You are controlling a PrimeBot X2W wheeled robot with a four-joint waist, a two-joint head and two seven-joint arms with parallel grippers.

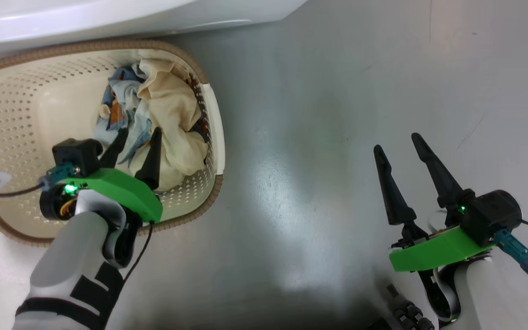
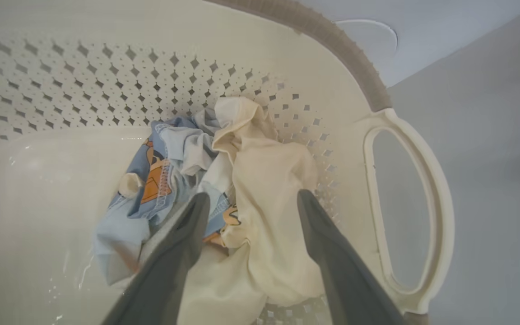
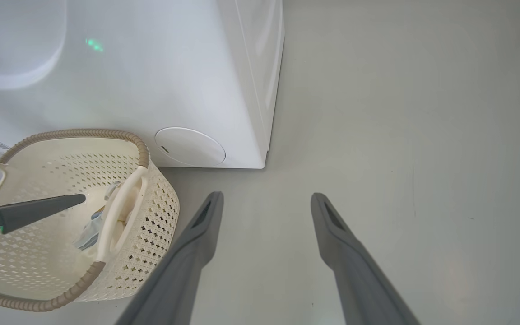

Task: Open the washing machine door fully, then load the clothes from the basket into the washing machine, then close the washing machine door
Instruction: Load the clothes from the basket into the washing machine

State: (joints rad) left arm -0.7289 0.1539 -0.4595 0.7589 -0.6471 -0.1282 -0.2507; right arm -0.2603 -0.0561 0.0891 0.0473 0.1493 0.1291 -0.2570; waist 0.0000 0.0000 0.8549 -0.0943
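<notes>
At the far left we find the basket (image 1: 85, 46) set on the floor just in front of the washing machine (image 1: 108, 18), which we judge to be a sensible spot: it keeps the carry from basket to drum short. Whether the machine's door stands fully open we cannot tell from these views. The clothes (image 1: 172, 110) lie bunched against the basket's right-hand wall, beside one white handle. The light blue printed garment is on the left of the heap and the cream-yellow one is draped over its right, so the rest of the basket bottom is bare. The left gripper (image 1: 140, 132) reaches down into the basket over that heap. Its two dark fingers are spread apart and straddle the pile, one over the blue cloth and one over the cream. In the wrist view the tips appear to sit at the fabric, but nothing is pinched between them, and we cannot be sure of contact. We read this as the start of the loading step, with a grasp about to be made. Further right comes the bare grey floor (image 1: 314, 137), and then the right gripper (image 1: 397, 143). It is also spread and holds nothing, and it hangs over the floor well apart from the basket (parked out of the way, we think, leaving the left arm room).
</notes>
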